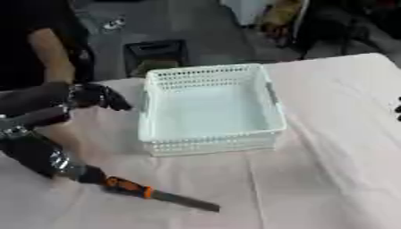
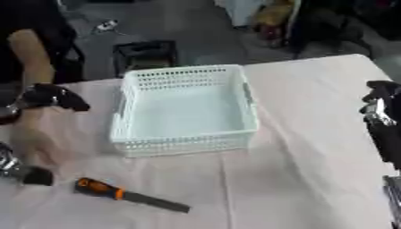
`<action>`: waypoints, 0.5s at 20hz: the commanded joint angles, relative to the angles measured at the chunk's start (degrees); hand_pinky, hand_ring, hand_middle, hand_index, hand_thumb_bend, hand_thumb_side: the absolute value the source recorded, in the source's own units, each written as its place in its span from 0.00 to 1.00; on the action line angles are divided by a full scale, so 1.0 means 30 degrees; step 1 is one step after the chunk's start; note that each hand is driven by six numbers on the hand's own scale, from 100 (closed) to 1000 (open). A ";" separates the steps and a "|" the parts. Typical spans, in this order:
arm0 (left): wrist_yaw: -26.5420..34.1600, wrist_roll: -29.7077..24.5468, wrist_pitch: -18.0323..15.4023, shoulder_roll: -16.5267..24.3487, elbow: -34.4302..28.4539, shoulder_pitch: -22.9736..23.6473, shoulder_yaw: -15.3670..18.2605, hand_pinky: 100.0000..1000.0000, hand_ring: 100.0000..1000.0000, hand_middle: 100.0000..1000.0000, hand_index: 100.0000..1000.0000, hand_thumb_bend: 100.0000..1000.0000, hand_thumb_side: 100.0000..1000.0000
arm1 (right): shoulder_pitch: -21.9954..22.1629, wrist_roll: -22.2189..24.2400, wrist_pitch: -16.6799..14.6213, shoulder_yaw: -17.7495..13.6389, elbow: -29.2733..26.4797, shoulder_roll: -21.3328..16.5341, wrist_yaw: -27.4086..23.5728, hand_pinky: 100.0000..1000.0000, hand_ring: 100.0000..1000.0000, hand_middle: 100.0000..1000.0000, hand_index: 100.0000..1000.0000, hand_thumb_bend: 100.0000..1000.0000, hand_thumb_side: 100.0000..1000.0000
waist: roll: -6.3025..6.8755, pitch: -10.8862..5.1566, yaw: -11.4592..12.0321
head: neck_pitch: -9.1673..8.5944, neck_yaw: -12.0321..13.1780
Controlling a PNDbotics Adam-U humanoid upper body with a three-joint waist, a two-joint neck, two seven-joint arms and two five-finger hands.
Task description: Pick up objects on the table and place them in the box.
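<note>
Pink cloth covers your counter (image 1: 329, 134), with a white basket (image 1: 210, 107) at its middle. The tool (image 2: 129, 195), orange-handled with a dark blade, lies flat on the cloth in front of the basket's left corner. Your left robot hand (image 1: 100, 96) hovers just left of the basket, well behind the tool, its fingers curled and holding nothing. The left hand's thumb reaches almost to the tool's handle in the left eye view. Your right robot hand (image 2: 381, 100) shows at the right edge, far from the tool; you cannot tell how its fingers stand, as it is cut off.
</note>
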 commanded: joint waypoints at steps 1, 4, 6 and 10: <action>0.0129 0.0055 0.0081 0.0355 -0.0231 -0.0067 0.0252 0.74 0.77 0.78 0.91 0.75 0.69 | -0.0111 -0.0037 -0.0019 -0.0171 -0.0252 -0.0243 -0.0025 0.27 0.36 0.42 0.69 0.00 0.66 | -0.0021 -0.0135 0.0021 | -0.0206 -0.0159; 0.0133 0.0084 0.0094 0.0325 -0.0220 -0.0026 0.0270 0.74 0.77 0.77 0.91 0.75 0.69 | -0.0107 -0.0038 -0.0021 -0.0173 -0.0252 -0.0244 -0.0026 0.27 0.36 0.42 0.69 0.00 0.66 | -0.0026 -0.0142 0.0026 | -0.0204 -0.0166; 0.0128 0.0086 0.0096 0.0320 -0.0211 0.0005 0.0274 0.74 0.77 0.77 0.91 0.74 0.69 | -0.0106 -0.0045 -0.0021 -0.0180 -0.0254 -0.0247 -0.0026 0.27 0.36 0.42 0.69 0.00 0.66 | -0.0030 -0.0144 0.0025 | -0.0219 -0.0175; 0.0176 0.0130 0.0110 0.0293 -0.0205 0.0013 0.0281 0.74 0.77 0.77 0.91 0.73 0.69 | -0.0106 -0.0047 -0.0021 -0.0181 -0.0254 -0.0244 -0.0031 0.27 0.36 0.42 0.69 0.00 0.66 | -0.0031 -0.0143 0.0033 | -0.0218 -0.0174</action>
